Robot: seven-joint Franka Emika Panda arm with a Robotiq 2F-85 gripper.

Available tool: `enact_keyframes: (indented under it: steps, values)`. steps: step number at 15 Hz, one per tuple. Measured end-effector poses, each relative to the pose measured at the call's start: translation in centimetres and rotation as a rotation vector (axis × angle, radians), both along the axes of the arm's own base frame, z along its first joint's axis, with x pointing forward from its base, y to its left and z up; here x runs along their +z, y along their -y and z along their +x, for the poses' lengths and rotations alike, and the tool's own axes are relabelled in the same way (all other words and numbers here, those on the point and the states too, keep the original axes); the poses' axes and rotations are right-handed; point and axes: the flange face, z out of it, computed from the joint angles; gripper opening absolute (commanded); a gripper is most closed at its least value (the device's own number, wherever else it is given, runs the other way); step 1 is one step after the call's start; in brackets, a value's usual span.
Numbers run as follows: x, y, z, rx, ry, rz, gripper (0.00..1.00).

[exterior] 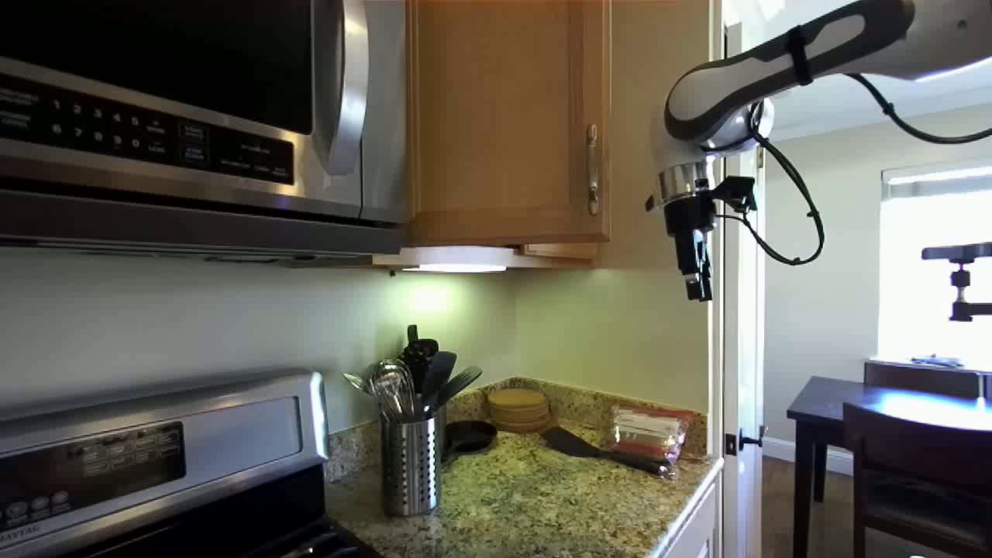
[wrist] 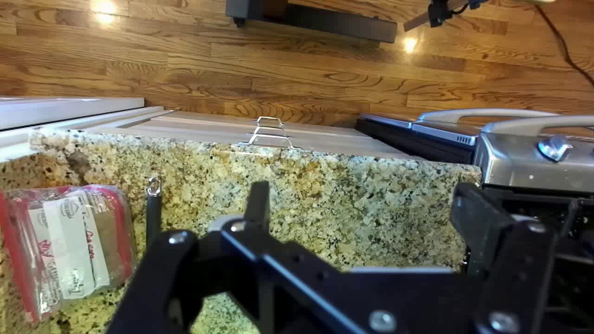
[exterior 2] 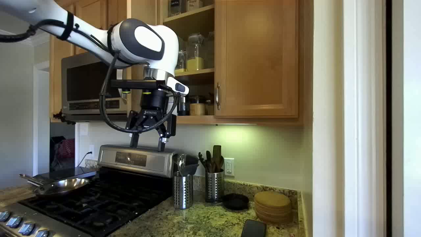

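Black, my claw (exterior 2: 147,146) hangs spread; in wrist view it part-hides the spatula (wrist: 154,215), and the edge clips the bag (wrist: 74,248).

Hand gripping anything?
No, in an exterior view the hand stands open, its fingers well apart with nothing held between them.

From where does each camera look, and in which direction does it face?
In an exterior view, the camera sits near the stove, facing the corner of the counter; arm upper right, jaws pointing down.
In an exterior view, the camera sits apparently near the white door trim, facing the stove and open shelves; arm upper left, jaws apart.
Wrist view: on the wrist, it looks down on the counter and wooden floor; open jaws below.
Both exterior views share the arm and microwave.
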Motion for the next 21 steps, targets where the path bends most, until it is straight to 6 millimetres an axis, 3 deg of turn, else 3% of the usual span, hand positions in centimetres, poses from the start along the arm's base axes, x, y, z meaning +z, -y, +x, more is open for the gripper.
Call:
enact_keyframes:
  steps: [17,21]
  values:
    - [0.0,-0.1,0.0,0.001,0.001,-0.001,1.0]
    - [-0.4,-1.6,-0.2,-0.018,0.001,-0.017,1.0]
